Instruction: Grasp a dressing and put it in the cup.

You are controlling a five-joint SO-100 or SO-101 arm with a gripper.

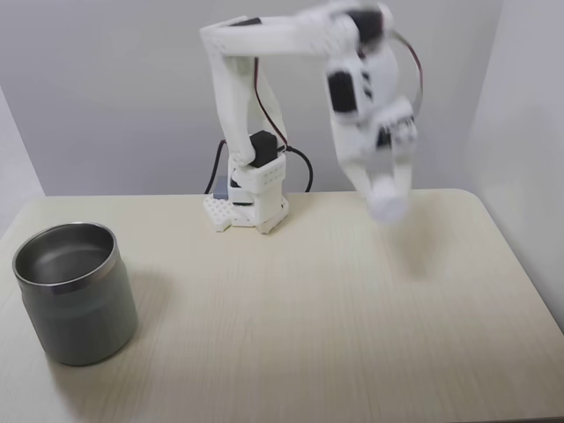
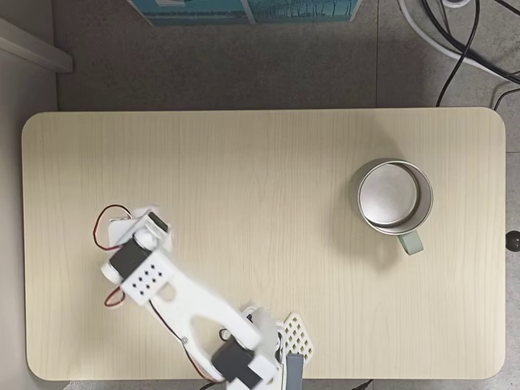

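Above worktop (image 1: 291, 300), gripper (image 1: 386, 201) pinches dressing (image 1: 388, 206) aloft; cup (image 1: 75, 291) sits far left in that fixed view.

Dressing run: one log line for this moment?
tool: raised above table, shut on dressing | cup: upright, empty, across table | motion blur

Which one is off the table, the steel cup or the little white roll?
The white roll: the gripper seems to hold it in the air above the table, while the cup stands upright on it.
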